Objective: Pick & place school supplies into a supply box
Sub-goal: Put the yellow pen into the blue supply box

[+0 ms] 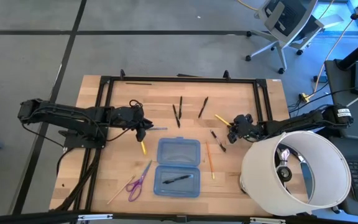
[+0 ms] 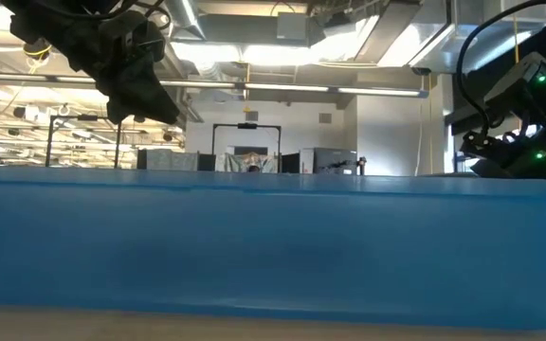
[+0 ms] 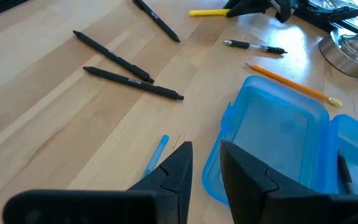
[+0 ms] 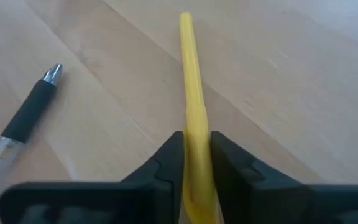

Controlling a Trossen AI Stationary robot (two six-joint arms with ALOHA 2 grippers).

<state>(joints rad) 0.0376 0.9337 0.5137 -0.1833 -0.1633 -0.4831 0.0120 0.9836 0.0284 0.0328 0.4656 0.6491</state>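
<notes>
Fingers (image 4: 166, 163) clamp yellow pencil (image 4: 193, 93).

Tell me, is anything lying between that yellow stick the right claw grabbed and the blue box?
Yes. Between the yellow stick in the right gripper and the blue box, a black pen and an orange pencil lie on the table.

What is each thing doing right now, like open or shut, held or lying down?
Box: open, one black pen inside.
Right gripper: shut on the yellow stick.
Left gripper: slightly apart, holding nothing, over the blue pen.
Scissors: closed, lying flat on the table.
Orange pencil: lying beside the box.
</notes>
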